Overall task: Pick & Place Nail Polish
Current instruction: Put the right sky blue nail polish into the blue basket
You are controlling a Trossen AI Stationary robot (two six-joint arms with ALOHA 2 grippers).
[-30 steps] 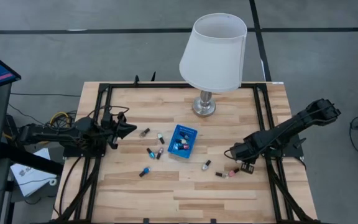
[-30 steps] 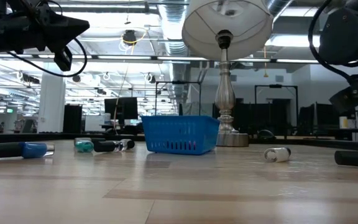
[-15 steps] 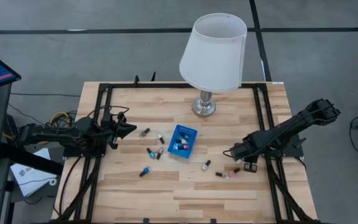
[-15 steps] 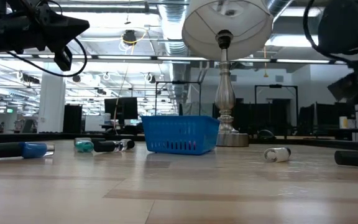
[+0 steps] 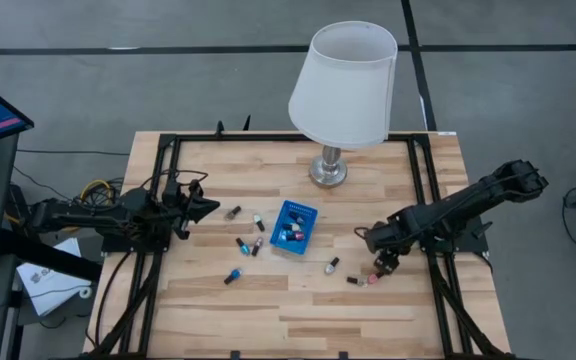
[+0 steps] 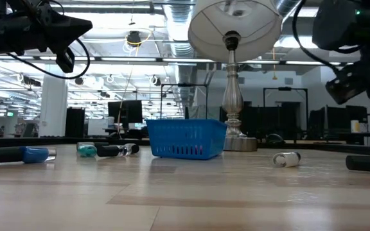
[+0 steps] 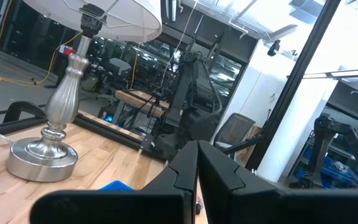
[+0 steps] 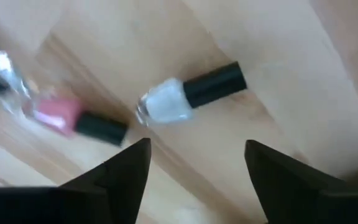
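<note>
Right wrist view: right gripper (image 8: 194, 165) jaws apart above a white nail polish bottle (image 8: 191, 94); no readable label.

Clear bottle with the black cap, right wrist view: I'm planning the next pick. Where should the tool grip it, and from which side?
Probably across the glass body of the clear bottle, from above: it lies on its side, so the open right tool can straddle it crosswise. Keep off the pink bottle nearby. The left tool waits off to the left.

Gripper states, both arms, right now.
Left gripper: shut, empty, raised at the table's left side.
Right gripper: open, empty, above the clear nail polish bottle.
</note>
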